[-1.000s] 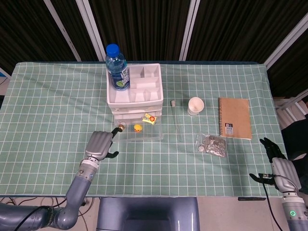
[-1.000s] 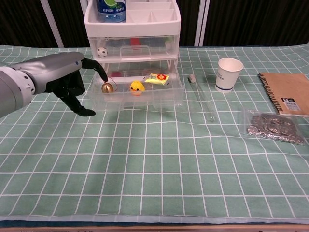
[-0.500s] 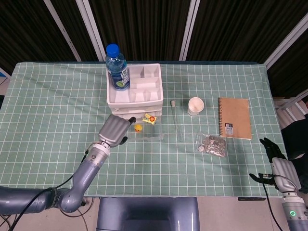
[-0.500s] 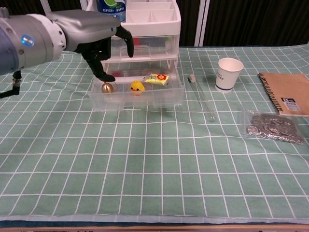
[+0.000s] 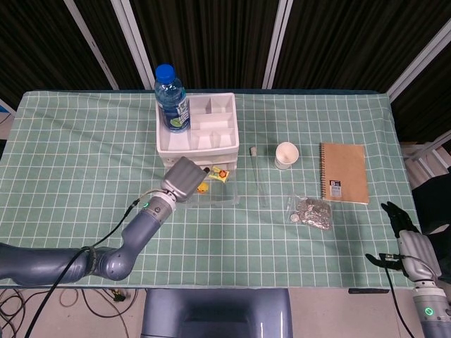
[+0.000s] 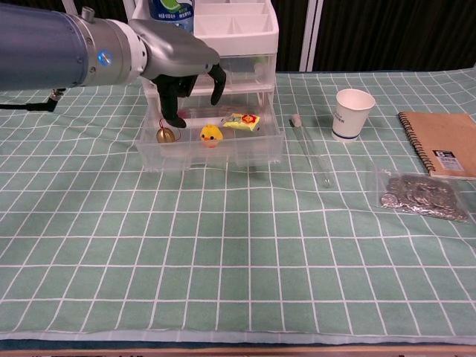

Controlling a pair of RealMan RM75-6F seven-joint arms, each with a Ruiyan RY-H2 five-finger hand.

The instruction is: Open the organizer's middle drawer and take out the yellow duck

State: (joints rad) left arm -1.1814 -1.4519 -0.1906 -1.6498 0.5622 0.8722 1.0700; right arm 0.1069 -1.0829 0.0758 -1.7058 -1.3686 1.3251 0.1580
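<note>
A: The middle drawer (image 6: 210, 145) of the organizer (image 6: 204, 52) is seen pulled out over the table (image 6: 238, 253). The yellow duck (image 6: 211, 134) is sat upright on the drawer floor, between a small bell (image 6: 164, 134) and a yellow packet (image 6: 242, 120).

B: Left hand (image 6: 182, 71)?

A: It is held above the drawer, over the duck and bell, fingers spread and pointed downward, nothing gripped. No contact with the duck is seen. The right hand (image 5: 403, 243) is parked at the table's near right corner, fingers apart, nothing held.

B: Handling of the duck?

A: It is judged to be light, rounded and smooth, probably soft rubber or plastic, so slipping or rolling away under a poor pinch is expected. A pinch across the body sides, thumb against a finger, is recommended. The clear drawer wall and the bell just beside should be avoided.
</note>
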